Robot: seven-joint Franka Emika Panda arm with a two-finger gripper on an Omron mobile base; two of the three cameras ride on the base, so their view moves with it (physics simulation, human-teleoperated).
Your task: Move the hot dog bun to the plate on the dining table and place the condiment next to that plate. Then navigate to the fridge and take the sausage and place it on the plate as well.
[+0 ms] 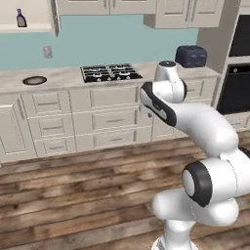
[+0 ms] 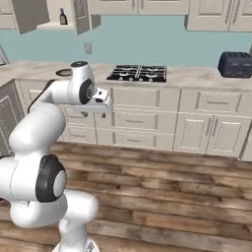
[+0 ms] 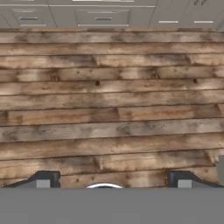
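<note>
Condiment bottle (image 1: pixel 21 18): dark, upright on an open cupboard shelf (image 1: pixel 27 28) at upper left. Small plate (image 1: pixel 34 80) with a dark rim: near the left end of the surface (image 1: pixel 58 78). Stove burners (image 1: pixel 110 72): mid-surface. Dark toaster (image 1: pixel 191 56): right end, against the wall. Oven (image 1: pixel 235 83): far right. White robot arm (image 1: pixel 195 141): folded at lower right over the plank floor (image 1: pixel 73 195).

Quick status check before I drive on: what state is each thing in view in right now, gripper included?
gripper: open, holding nothing, fingers spread wide over the wood floor
condiment: upright on a shelf of the upper cabinet
upper cabinet: door open
small plate: lying flat on the counter
drawers: all shut
toaster: standing on the counter
</note>
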